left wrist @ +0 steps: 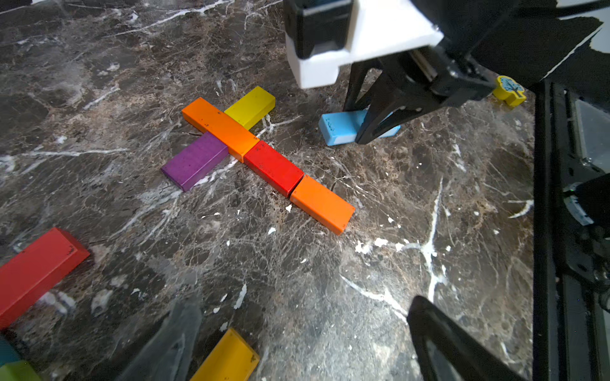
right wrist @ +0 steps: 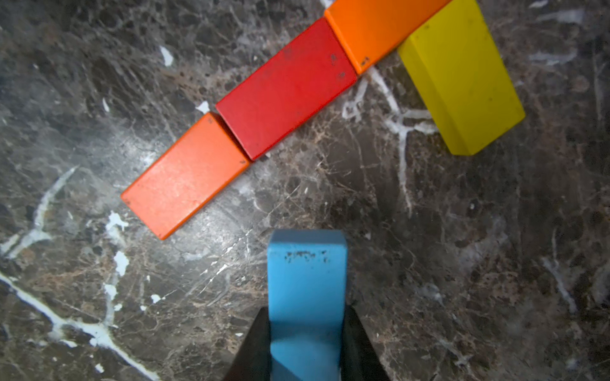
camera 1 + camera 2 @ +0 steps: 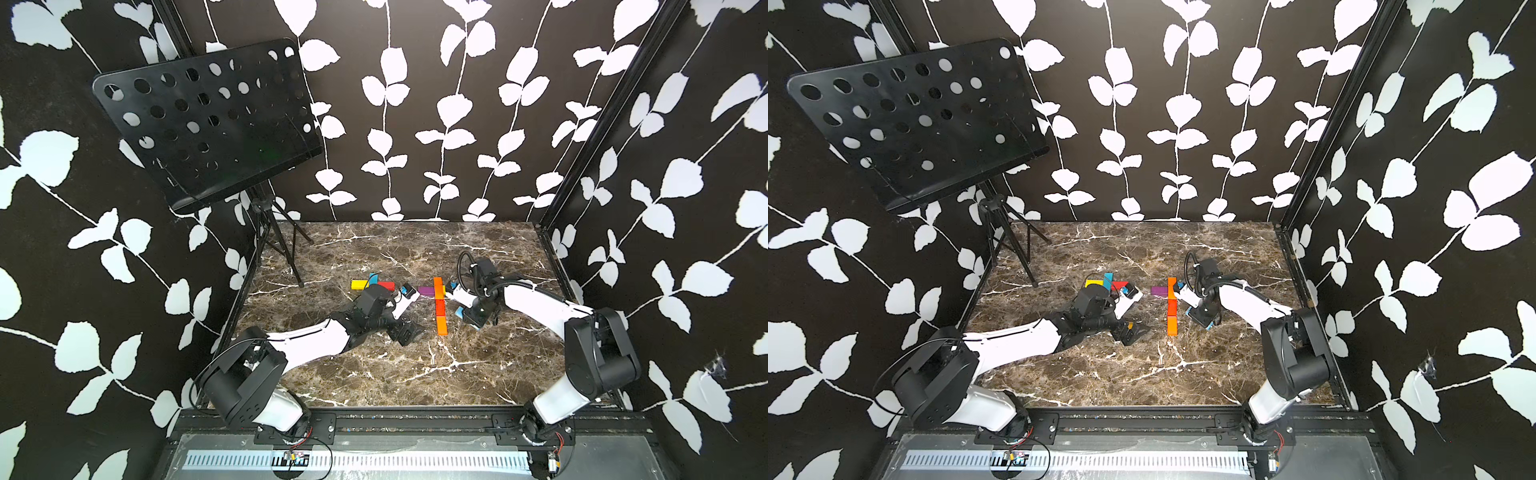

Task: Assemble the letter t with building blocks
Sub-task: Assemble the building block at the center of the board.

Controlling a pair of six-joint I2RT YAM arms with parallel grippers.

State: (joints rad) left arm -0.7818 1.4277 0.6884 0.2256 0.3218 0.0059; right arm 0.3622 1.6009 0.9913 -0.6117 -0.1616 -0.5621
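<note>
Marble-look brown tabletop (image 3: 374, 374) fills the cell floor, with a black perforated metal music stand (image 3: 208, 120) at the far left corner. Then the left gripper (image 1: 303, 305): spread as wide as it goes, nothing in it, low near the pile of loose coloured wooden blocks (image 3: 359, 284).

The flat multicoloured letter t (image 3: 439, 307) lies mid-table. A long orange bar (image 1: 219, 127), red block (image 1: 274, 168) and short orange block (image 1: 321, 204) sit end to end as the stem, with a purple block (image 1: 194, 161) and yellow block (image 1: 251, 105) as the crossbar. No foot yet. The right gripper (image 2: 307, 316) is clamped tight on a small light-blue block (image 2: 307, 273), near the stem's lower end but apart from it.

My worry: sliding the blue one in could shove the short orange block out of line, since nothing pins it. A crooked release would skew the foot too.

Can't tell whether the blue block touches the table or floats just above it. In both top views the yellow crossbar piece is mostly hidden behind the right gripper, and the left arm (image 3: 316, 332) covers part of the loose pile. A green block (image 1: 16, 371) and a teal block (image 1: 6, 353) are cut off at the edge of the left wrist view.
</note>
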